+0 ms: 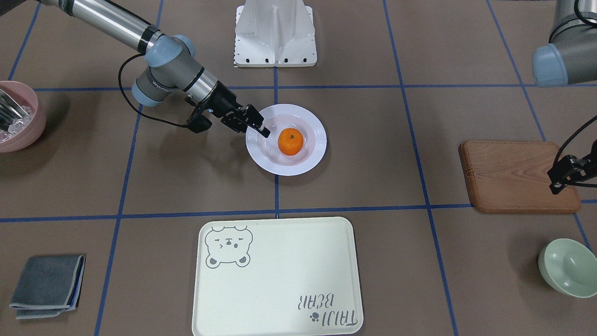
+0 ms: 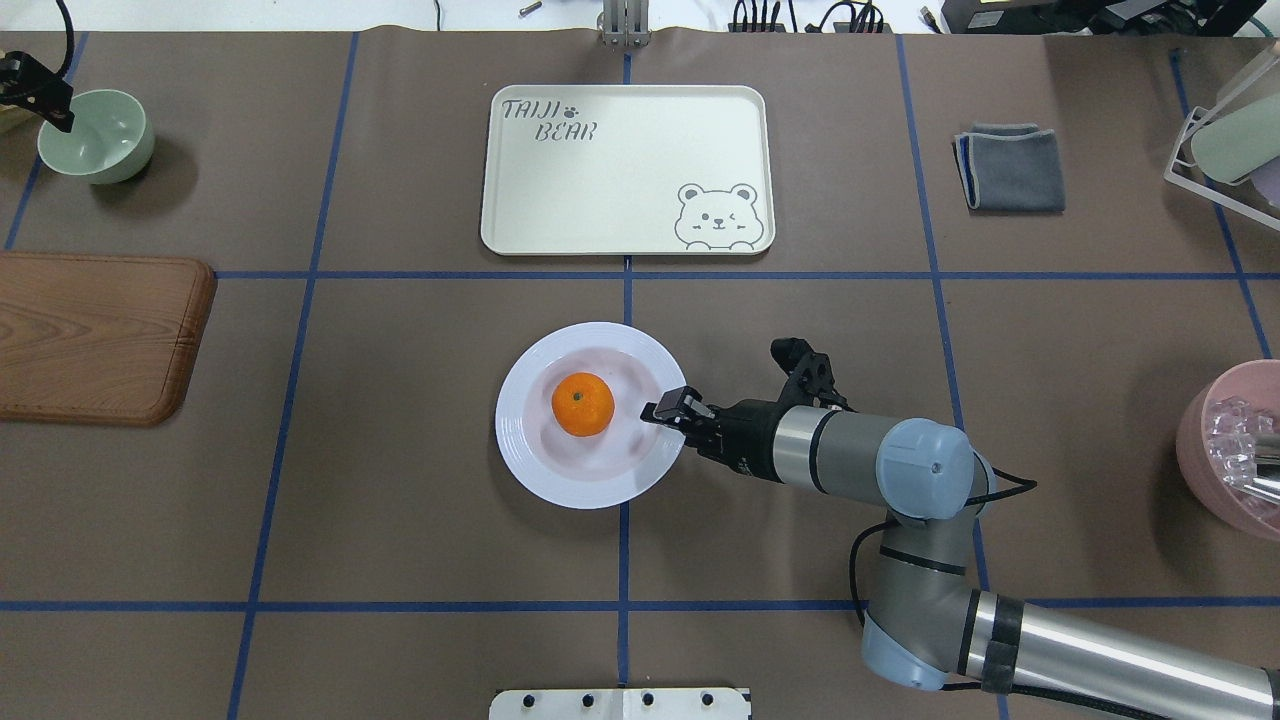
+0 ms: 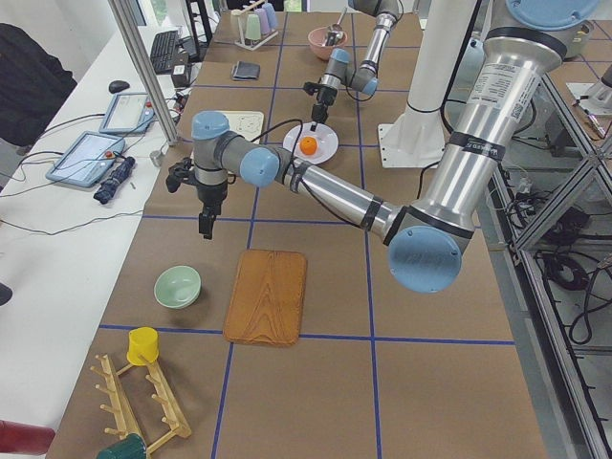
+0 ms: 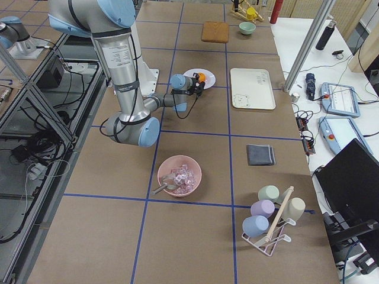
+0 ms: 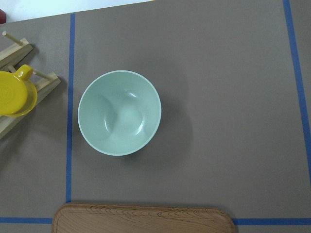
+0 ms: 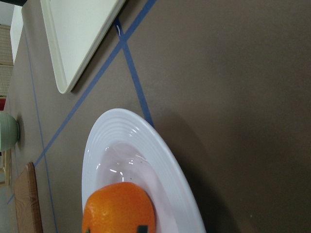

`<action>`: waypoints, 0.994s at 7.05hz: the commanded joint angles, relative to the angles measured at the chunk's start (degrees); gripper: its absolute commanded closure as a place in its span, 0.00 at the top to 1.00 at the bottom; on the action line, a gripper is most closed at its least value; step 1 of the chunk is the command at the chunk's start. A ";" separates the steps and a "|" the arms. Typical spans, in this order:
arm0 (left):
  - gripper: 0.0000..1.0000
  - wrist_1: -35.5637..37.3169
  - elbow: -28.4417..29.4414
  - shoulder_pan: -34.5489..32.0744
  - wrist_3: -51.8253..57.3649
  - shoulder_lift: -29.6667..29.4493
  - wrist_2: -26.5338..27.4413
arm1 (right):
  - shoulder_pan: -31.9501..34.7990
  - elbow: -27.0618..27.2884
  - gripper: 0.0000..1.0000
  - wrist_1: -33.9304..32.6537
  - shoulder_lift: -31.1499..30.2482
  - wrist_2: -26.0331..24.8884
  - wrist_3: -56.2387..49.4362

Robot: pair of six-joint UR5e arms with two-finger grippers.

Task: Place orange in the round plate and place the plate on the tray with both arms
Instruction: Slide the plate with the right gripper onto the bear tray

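Observation:
The orange (image 2: 583, 404) lies in the sunken centre of the white round plate (image 2: 530, 455), which rests on the table near the middle. My right gripper (image 2: 662, 411) reaches in at a slant from the right, its fingers closed on the plate's wide rim (image 1: 254, 154). In the right wrist view the orange (image 6: 119, 208) fills the bottom edge. The cream bear tray (image 2: 620, 170) lies beyond the plate, with nothing on it. My left gripper (image 2: 55, 112) hangs open far to the left, above the table beside a pale-green bowl (image 5: 119, 112), holding nothing.
A wooden board (image 2: 95, 335) lies at the left edge. A folded grey cloth (image 2: 1010, 168) is at the back right and a pink bowl (image 2: 1215, 450) with clear pieces is at the right edge. A cup rack (image 4: 269, 222) stands past it.

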 commanded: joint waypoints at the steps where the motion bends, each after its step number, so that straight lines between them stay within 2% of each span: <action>1: 0.99 0.00 -0.01 0.00 0.00 0.00 0.09 | 0.00 0.31 0.34 1.27 0.27 -0.55 0.22; 3: 0.99 0.00 -0.01 0.00 0.00 0.18 0.18 | 0.00 0.31 0.25 3.30 0.18 -1.43 1.98; 5: 0.99 -0.09 0.08 0.09 -0.09 0.18 0.27 | 0.00 0.31 0.04 3.39 0.27 -2.74 1.98; 6: 0.99 -0.09 0.17 0.09 -0.09 0.18 0.27 | 0.08 0.22 0.00 4.87 1.14 -3.36 1.98; 7: 0.99 -0.09 0.26 0.17 -0.09 0.09 0.27 | 0.09 0.22 0.00 7.41 1.32 -5.28 2.07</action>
